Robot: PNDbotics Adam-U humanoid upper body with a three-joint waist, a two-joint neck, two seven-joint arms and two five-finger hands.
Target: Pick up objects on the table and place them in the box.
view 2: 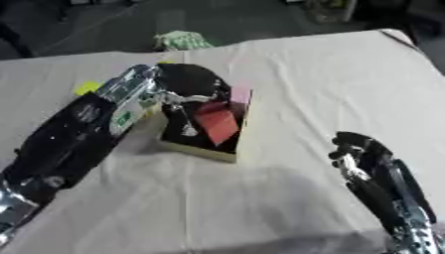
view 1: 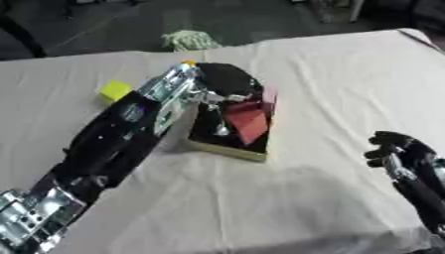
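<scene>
Left eye view: left hand (view 1: pixel 228 82) positioned over box (view 1: pixel 228 148) at table (view 1: pixel 330 74) centre; finger state cannot be told. Red object (view 1: pixel 248 123) seen inside box. Yellow block (view 1: pixel 114 91) seen toward left edge.

Right eye view: right hand (view 2: pixel 358 149) near front-right corner, fingers curled, nothing held.

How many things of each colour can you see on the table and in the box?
Yellow: 3, a yellow block on the table beside the left arm and two more partly hidden by the left hand and wrist.
Red: 1, a red piece in the box.
Pink: 1, a pink piece at the box's far side.
Total: 5. The left hand over the box may hide more.
</scene>
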